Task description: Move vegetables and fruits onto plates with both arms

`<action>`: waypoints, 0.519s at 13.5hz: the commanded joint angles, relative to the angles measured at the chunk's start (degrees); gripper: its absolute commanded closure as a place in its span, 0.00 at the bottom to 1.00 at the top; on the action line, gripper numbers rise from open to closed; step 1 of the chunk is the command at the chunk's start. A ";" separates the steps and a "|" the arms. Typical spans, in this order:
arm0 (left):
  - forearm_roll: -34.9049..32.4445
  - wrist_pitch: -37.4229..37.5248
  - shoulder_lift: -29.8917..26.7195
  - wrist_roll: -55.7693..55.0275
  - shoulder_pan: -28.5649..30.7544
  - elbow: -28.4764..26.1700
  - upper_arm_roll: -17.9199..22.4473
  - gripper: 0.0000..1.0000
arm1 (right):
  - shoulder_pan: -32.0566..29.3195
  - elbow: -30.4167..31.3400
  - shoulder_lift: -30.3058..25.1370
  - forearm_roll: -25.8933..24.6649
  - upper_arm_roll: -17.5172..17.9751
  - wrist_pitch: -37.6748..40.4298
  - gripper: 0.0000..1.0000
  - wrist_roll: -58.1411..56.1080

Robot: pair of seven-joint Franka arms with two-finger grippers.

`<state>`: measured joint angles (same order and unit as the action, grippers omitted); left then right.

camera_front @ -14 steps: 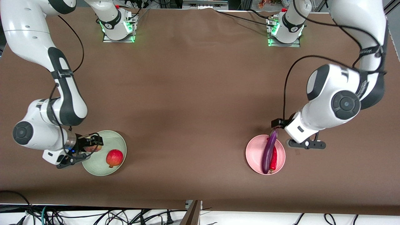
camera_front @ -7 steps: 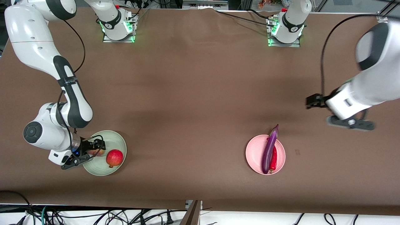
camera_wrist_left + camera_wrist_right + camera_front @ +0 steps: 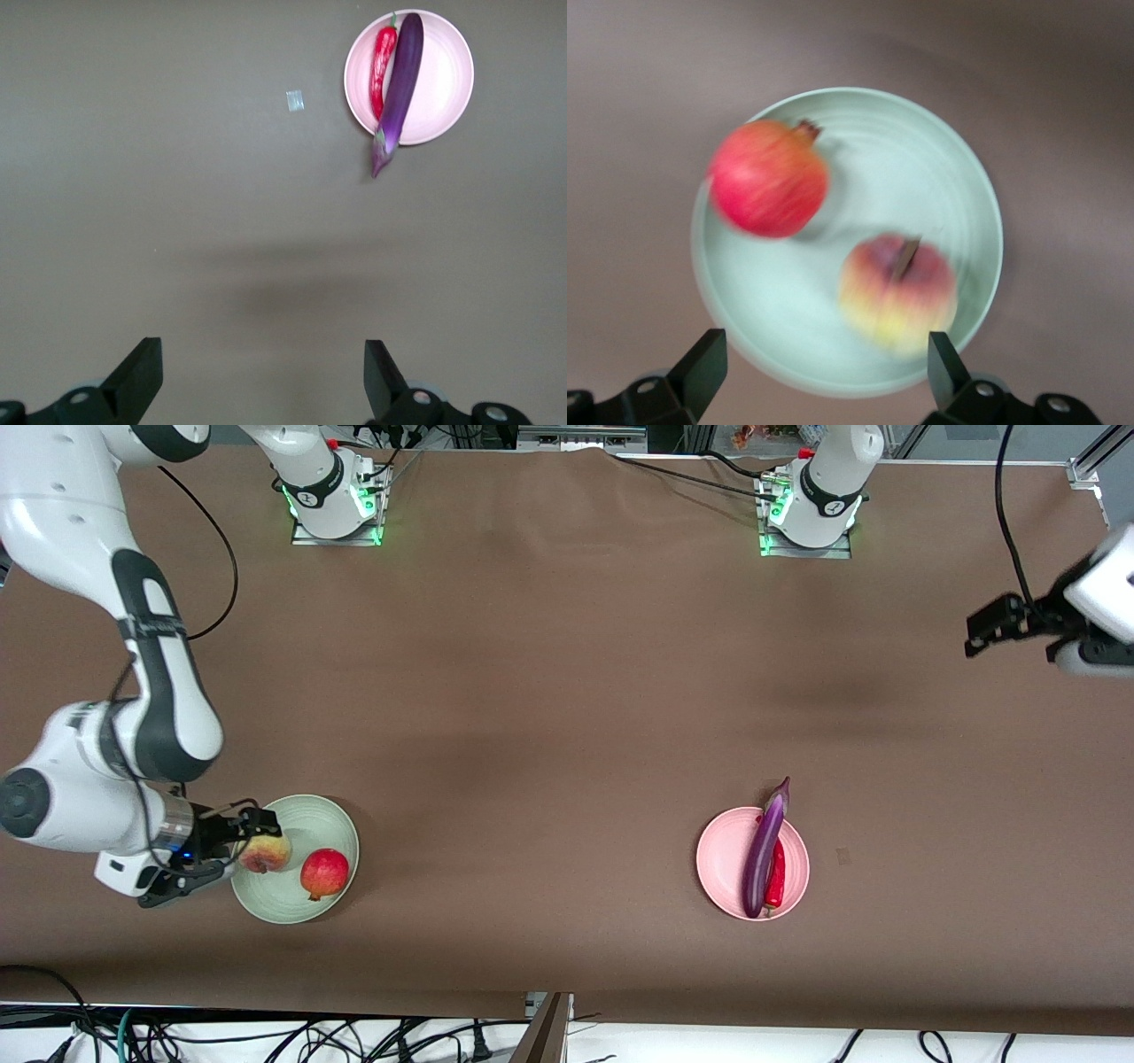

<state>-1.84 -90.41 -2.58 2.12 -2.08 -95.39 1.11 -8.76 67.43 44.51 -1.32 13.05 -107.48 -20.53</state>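
Pale yellow-pink peach (image 3: pixel 265 853): released onto pale green ringed plate (image 3: pixel 332 824) beside red pomegranate-like fruit (image 3: pixel 324 872), just ahead of the spread right jaws. Glossy purple eggplant (image 3: pixel 765 851) and red chili pepper (image 3: pixel 778 879): left on pale pink plate (image 3: pixel 719 859), well apart from the withdrawn, spread left jaws over bare brown bench (image 3: pixel 549 691). Transfer judged complete.

High front camera (wrists downward)

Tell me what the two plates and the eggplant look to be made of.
Green plate: looks like matte ceramic or hard plastic; it shows faint concentric rings and no glare. Which of the two, the look leaves open.
Pink plate: the same dull, even finish, so probably the same material.
Eggplant: glossy purple skin with a light streak along it; real or a plastic replica cannot be told.
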 commanded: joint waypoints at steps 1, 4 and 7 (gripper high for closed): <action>1.14 -2.40 -1.29 -0.80 -0.73 -3.40 0.48 0.00 | 0.76 -7.47 -1.17 0.88 0.57 12.60 0.00 5.22; 0.61 -2.40 -1.03 -0.80 -0.73 -2.96 0.30 0.00 | 2.43 -7.31 -7.49 0.27 0.31 18.34 0.00 11.38; 0.61 -2.57 -0.94 -0.80 -0.29 -2.96 0.39 0.00 | 4.01 1.17 -19.24 -0.09 0.13 22.05 0.00 18.40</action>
<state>-1.84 -92.23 -3.12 1.53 -2.34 -97.91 1.12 -5.69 60.13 34.18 -1.02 13.52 -86.20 -6.58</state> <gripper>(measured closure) 0.000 0.000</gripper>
